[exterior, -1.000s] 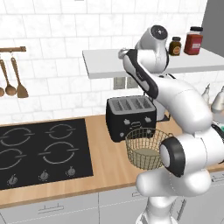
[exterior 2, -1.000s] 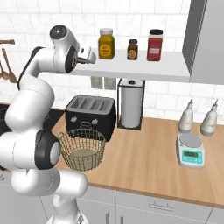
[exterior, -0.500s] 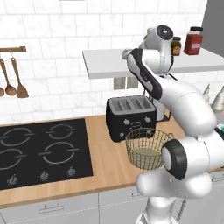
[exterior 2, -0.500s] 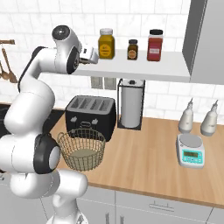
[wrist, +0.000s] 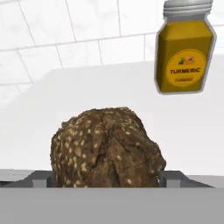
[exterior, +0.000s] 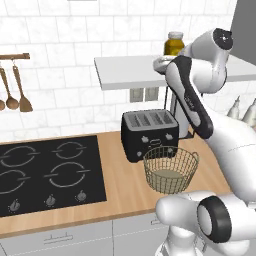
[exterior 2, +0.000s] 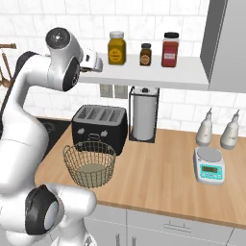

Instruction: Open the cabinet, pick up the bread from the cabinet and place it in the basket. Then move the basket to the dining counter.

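White square tiles [exterior 2: 158, 14] cover the back wall. A pale shelf [exterior 2: 158, 74] juts from it, with a grey cabinet [exterior 2: 226, 43] at its right end and a double socket [exterior 2: 111, 90] on the tiles below. The wooden tabletop [exterior 2: 163, 178] runs along the wall over pale grey drawer fronts [exterior 2: 168, 226]. A black hob [exterior: 45, 175] with four rings is set into the wood on the left. Above the hob, wooden spoons [exterior: 17, 92] hang from a rail [exterior: 12, 57]. The light is even and soft.

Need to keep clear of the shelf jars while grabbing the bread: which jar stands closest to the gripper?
The yellow turmeric jar, leftmost of three on the shelf, beside the gripper; the small dark jar and red jar stand farther right.
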Robot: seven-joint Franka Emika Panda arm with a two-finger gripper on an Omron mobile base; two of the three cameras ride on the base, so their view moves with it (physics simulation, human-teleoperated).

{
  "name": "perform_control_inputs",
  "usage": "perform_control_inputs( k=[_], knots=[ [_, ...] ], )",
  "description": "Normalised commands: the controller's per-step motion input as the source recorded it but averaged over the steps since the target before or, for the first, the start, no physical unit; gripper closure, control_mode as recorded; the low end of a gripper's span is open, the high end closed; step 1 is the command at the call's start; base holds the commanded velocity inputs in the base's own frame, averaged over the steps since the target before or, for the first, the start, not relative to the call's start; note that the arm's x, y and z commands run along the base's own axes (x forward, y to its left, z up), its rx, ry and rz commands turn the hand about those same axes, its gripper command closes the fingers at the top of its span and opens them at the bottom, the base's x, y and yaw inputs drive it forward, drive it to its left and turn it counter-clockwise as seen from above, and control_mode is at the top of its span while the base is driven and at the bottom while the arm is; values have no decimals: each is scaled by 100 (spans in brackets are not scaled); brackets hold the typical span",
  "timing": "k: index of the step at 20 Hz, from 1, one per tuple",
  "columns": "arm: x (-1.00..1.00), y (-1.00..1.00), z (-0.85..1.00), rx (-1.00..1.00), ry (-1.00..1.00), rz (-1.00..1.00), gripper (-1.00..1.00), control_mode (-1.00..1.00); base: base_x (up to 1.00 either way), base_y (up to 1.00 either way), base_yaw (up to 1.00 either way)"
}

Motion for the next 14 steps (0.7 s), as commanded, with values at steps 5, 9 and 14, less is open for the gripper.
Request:
perform_control_inputs(
  k=[5,9,14],
  knots=[
    [-100,-10,22,1,-1,8,100,-100,0,0,0],
    [-100,-13,29,2,2,6,100,-100,0,0,0],
    [-100,-5,10,1,4,4,100,-100,0,0,0]
  ],
)
